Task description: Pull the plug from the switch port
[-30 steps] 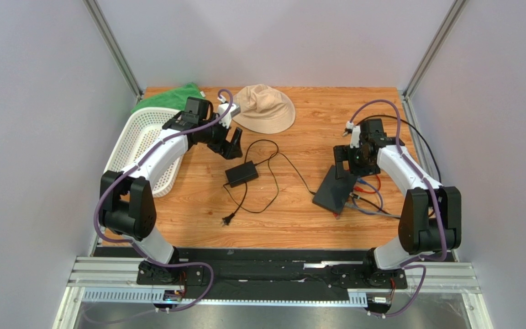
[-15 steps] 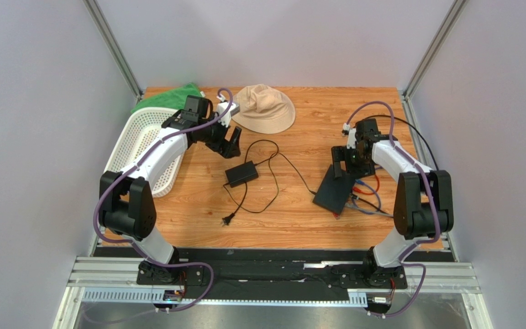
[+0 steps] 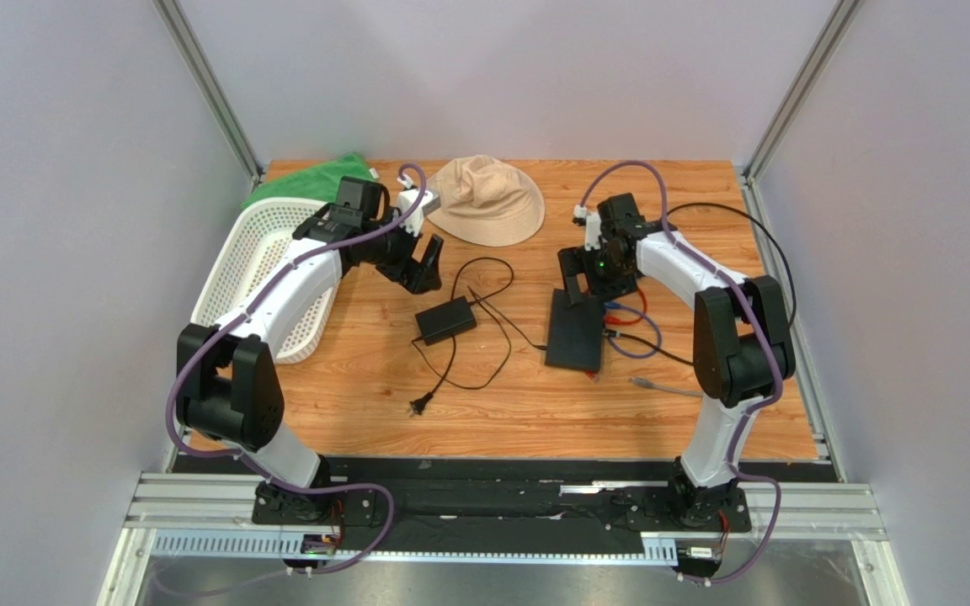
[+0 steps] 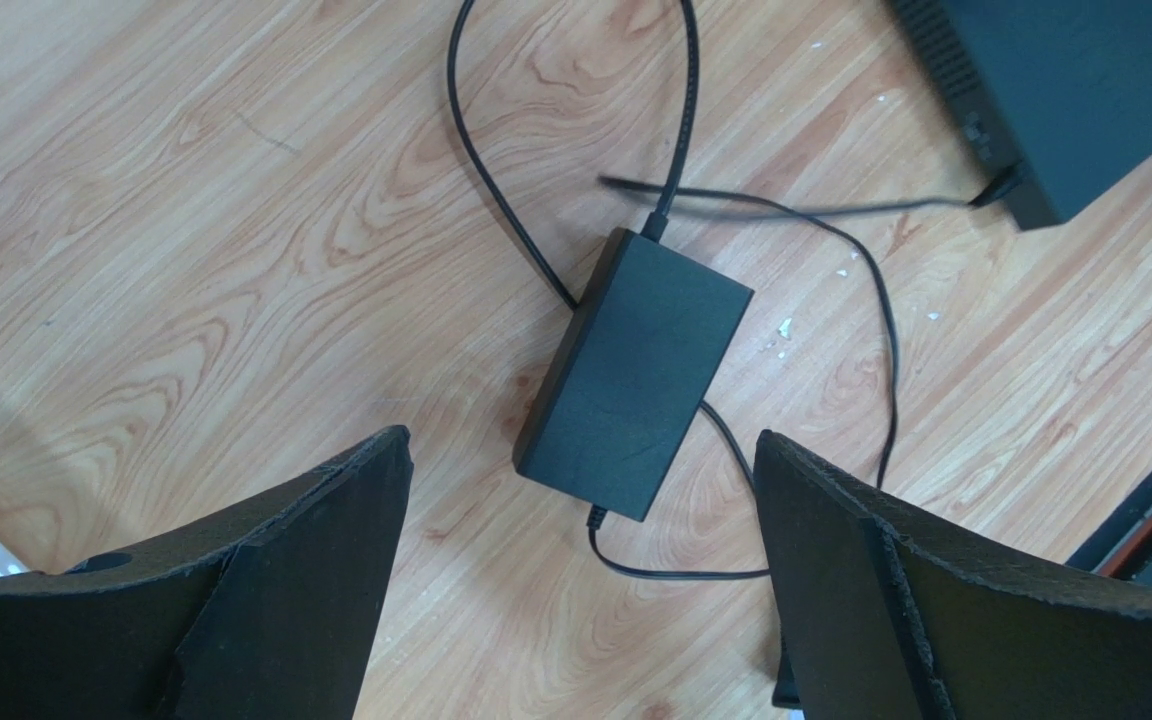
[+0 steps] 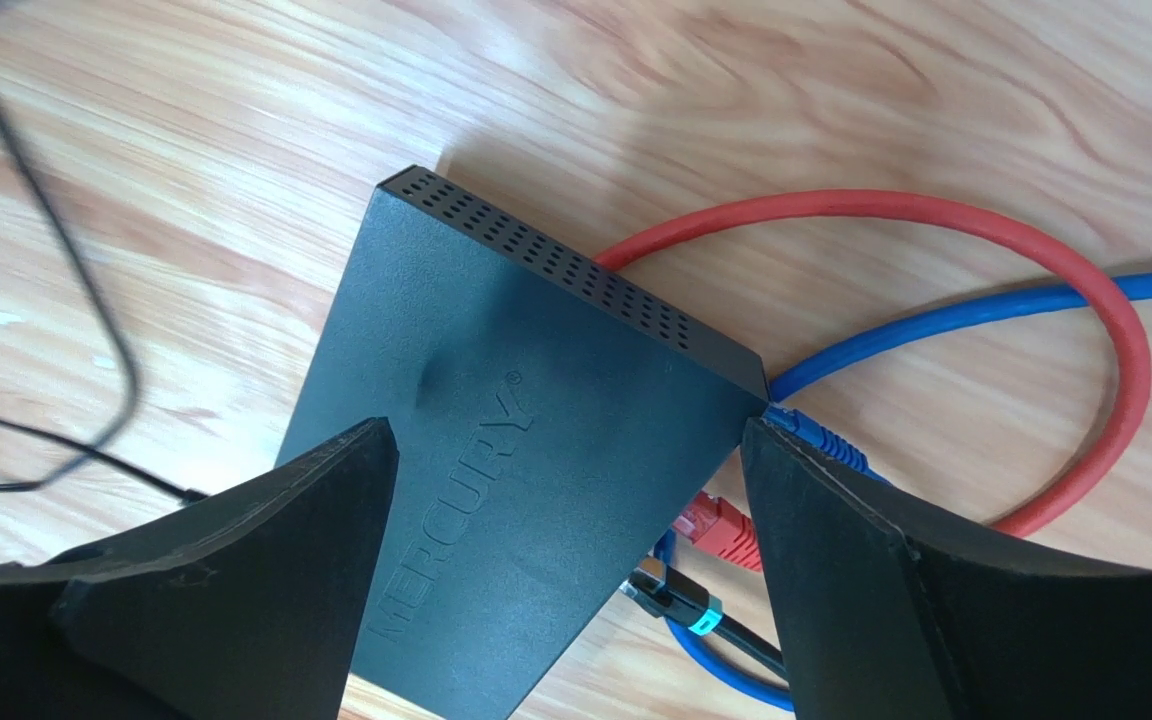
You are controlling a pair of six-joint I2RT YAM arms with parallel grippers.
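Right of centre on the bench (image 3: 515,404), the switch (image 3: 575,338) lies long axis near-to-far, plugs (image 5: 717,528) on its right edge. The right claw (image 5: 560,428) straddles its far end, jaws wide; whether it grips, I cannot tell. The left claw (image 4: 582,440) gapes empty, farther off.
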